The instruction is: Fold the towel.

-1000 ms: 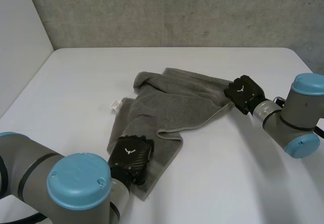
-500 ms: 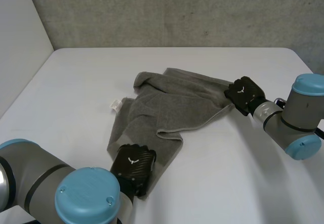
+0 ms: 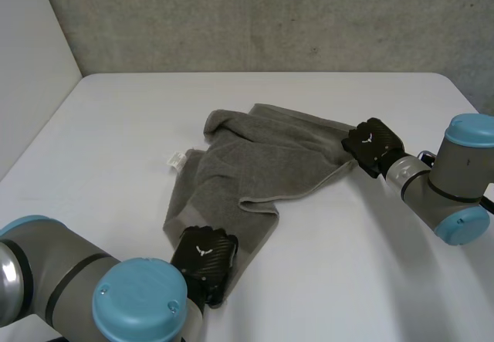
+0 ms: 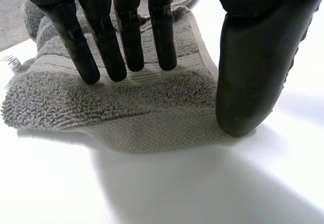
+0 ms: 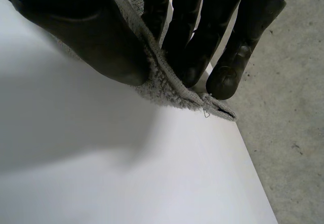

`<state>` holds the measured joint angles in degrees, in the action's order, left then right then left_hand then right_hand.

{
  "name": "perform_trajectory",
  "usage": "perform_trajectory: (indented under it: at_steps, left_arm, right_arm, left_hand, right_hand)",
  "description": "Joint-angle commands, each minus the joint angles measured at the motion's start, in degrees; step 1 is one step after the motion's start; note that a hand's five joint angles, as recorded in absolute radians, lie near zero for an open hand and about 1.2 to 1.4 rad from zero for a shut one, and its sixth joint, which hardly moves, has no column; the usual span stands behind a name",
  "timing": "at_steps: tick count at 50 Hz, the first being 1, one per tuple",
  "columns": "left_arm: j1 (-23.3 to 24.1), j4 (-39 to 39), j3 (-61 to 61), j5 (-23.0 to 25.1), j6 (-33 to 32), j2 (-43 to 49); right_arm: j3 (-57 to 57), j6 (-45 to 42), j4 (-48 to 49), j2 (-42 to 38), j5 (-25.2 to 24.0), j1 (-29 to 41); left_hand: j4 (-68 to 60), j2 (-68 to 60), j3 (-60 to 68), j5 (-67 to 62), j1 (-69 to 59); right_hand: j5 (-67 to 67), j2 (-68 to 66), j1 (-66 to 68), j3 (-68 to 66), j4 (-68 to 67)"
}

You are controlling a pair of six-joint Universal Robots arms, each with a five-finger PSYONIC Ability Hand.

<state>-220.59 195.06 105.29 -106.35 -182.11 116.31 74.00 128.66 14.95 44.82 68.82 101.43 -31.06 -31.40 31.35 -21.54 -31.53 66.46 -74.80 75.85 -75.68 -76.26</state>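
Nearest, left hand [image 3: 202, 255] sits on the towel [image 3: 255, 164] at its near corner. Its fingers [image 4: 124, 57] lie straight on top with the thumb set against the hem, not yet nipping any cloth. Grey terry, crumpled mid-bench [image 3: 116, 126], one flap doubled over. Looks soft, limp, light, with a grippy pile. It won't hold shape, so take it by corners and hems. Far side, right hand [image 3: 373, 145] has the far right corner's hem pinched between thumb and fingers [image 5: 185, 42].
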Motion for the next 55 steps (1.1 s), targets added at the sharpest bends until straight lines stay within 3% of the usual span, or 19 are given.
perform_trajectory:
  at_steps: [1, 15, 32, 33, 34, 36, 55]
  left_arm:
    - [0.1, 0.1, 0.1, 0.0, 0.0, 0.3]
    - [0.0, 0.2, -0.3, 0.2, -0.1, 0.5]
    - [-0.7, 0.1, -0.6, 0.2, 0.0, -3.2]
    - [-0.5, 0.1, -0.3, 0.3, 0.0, -3.3]
    - [-0.5, 0.1, -0.3, 0.3, 0.0, -3.3]
    - [0.1, -0.3, 0.1, 0.4, -0.1, -3.5]
    - [0.4, -3.9, 1.5, 0.4, 0.0, -3.3]
  right_arm:
    - [0.0, 0.0, 0.0, 0.0, 0.0, 0.0]
    - [0.1, -0.1, -0.1, 0.1, 1.1, 0.0]
    - [0.4, 0.0, -0.3, 1.7, 1.6, 0.0]
    - [0.4, 0.0, -0.3, 1.7, 1.6, 0.0]
    - [0.4, 0.0, -0.3, 1.8, 1.6, 0.0]
    - [0.4, 0.0, -0.3, 1.8, 1.6, 0.0]
    - [0.5, 0.0, -0.3, 1.9, 1.6, -0.5]
  left_hand:
    - [-9.0, -8.7, 8.8, -8.6, -8.6]
    - [-48.9, -48.6, 48.6, -48.4, -48.5]
    - [-48.9, -48.6, 48.6, -48.5, -48.5]
    - [-35.0, -34.6, 34.7, -34.5, -34.5]
    - [-34.8, -34.5, 34.5, -34.4, -34.4]
    - [-1.3, -1.0, 1.0, -0.8, -0.9]
    - [2.5, 2.8, -2.8, 3.0, 3.0]
  right_hand:
    - [3.5, -5.2, 4.2, -4.3, -3.7]
    - [3.5, -5.2, 4.2, -4.3, -3.7]
    - [3.5, -5.2, 4.2, -4.3, -3.7]
    - [3.5, -5.2, 4.2, -4.3, -3.7]
    - [3.5, -5.2, 4.2, -4.3, -3.7]
    - [3.5, -5.2, 4.2, -4.3, -3.7]
    - [3.5, -5.2, 4.2, -4.3, -3.7]
